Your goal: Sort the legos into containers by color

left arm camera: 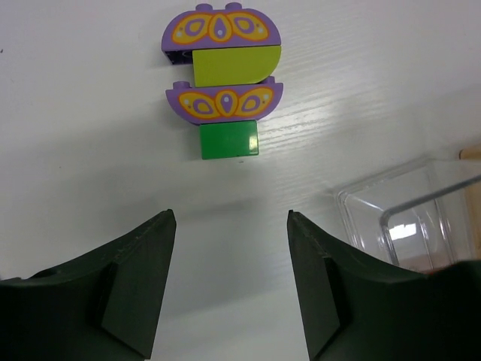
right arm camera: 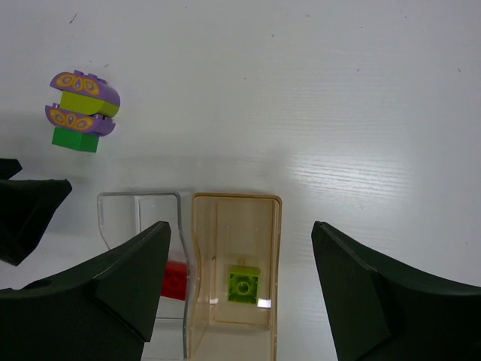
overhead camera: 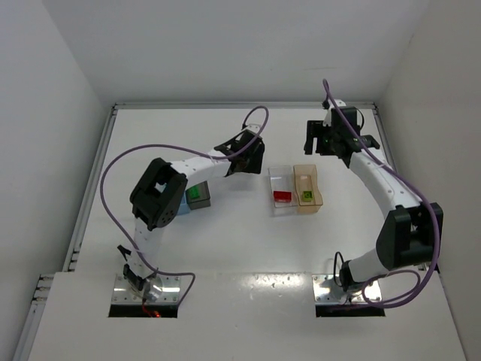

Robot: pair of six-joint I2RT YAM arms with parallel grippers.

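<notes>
A small stack of legos lies on the white table: a purple half-round [left arm camera: 220, 30], a yellow-green piece [left arm camera: 235, 65], a second purple piece [left arm camera: 224, 101] and a green brick [left arm camera: 229, 139]. My left gripper [left arm camera: 231, 218] hangs open just short of the green brick, holding nothing. In the right wrist view the same stack [right arm camera: 81, 111] shows at the upper left. My right gripper [right arm camera: 240, 229] is open above the tan bin [right arm camera: 201, 256], which holds a yellow-green brick [right arm camera: 243, 284]. A red brick [right arm camera: 174, 280] lies in the clear bin [right arm camera: 139, 218]. In the top view the left gripper [overhead camera: 240, 154] hides the stack.
The dark grey bin [overhead camera: 201, 201] with a green brick [overhead camera: 195, 193] sits beside the light blue bin [overhead camera: 180, 207], under the left arm's forearm. The clear bin [overhead camera: 279, 180] and the tan bin [overhead camera: 316, 184] stand side by side mid-table. White walls close in the table.
</notes>
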